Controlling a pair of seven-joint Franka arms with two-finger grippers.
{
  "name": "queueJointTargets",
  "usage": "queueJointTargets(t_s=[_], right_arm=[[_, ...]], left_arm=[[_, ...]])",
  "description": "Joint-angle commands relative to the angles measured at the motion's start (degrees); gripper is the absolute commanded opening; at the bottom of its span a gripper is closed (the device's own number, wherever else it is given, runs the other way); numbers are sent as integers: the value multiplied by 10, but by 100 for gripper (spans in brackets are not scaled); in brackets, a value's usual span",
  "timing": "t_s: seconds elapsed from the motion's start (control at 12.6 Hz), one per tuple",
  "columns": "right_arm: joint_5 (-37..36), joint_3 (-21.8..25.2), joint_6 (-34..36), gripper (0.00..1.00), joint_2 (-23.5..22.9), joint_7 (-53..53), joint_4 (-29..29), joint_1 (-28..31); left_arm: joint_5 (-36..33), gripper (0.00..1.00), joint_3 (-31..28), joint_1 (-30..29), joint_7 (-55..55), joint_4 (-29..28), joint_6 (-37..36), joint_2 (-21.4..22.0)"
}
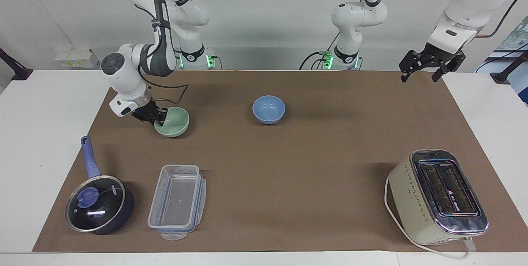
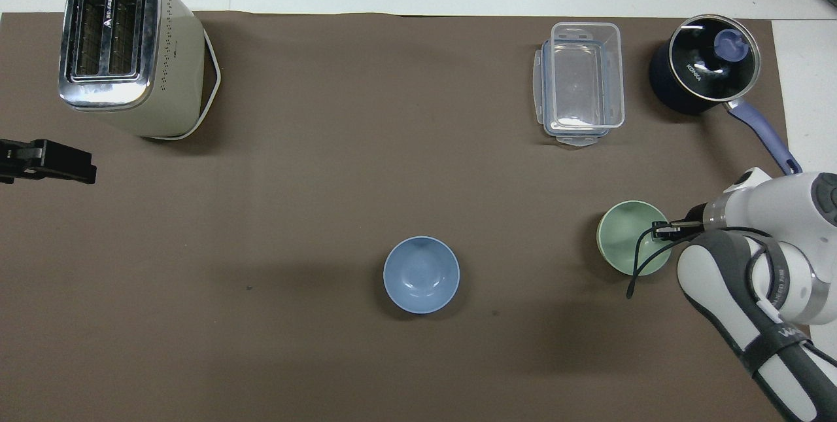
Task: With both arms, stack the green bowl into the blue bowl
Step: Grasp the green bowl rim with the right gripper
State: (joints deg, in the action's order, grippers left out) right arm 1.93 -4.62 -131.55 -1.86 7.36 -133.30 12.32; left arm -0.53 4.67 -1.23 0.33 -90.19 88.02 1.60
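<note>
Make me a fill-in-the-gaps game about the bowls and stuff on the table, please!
1. The right gripper is at the rim of the ______ bowl.
2. The blue bowl has ______ inside it.
3. The clear plastic box lies beside the dark blue ______.
4. The left gripper hangs with its fingers ______, holding nothing.

Missing words: green; nothing; saucepan; open

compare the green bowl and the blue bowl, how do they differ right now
Colour: the green bowl is pale mint, the blue bowl light periwinkle.
Place: the green bowl sits toward the right arm's end of the table, the blue bowl near the middle.
Contact: the right gripper is closing on the green bowl's rim; the blue bowl stands alone, untouched. The left gripper waits open, raised over the table's edge.
Shared: both upright, empty, plain, matching in size.
</note>
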Motion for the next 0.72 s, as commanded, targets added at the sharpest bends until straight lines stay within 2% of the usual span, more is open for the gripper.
queueJointTargets(t_s=[0.0,0.08,0.24,0.4,0.64], right_arm=[[18,-2,35,3,16,24,15,-2],[18,-3,58,0,18,23,29,-3],[46,-7,96,0,32,22,49,-14],[82,-7,125,0,56,11,51,-50],[91,-7,135,0,78,-60,52,-125]], left_arm=[[-8,100,3,-6,6,6,-12,2],[-8,100,3,-6,6,6,-12,2],[-9,100,3,-5,6,6,-12,2],[-8,100,3,-6,6,6,-12,2],[-9,100,3,-5,6,6,-12,2]])
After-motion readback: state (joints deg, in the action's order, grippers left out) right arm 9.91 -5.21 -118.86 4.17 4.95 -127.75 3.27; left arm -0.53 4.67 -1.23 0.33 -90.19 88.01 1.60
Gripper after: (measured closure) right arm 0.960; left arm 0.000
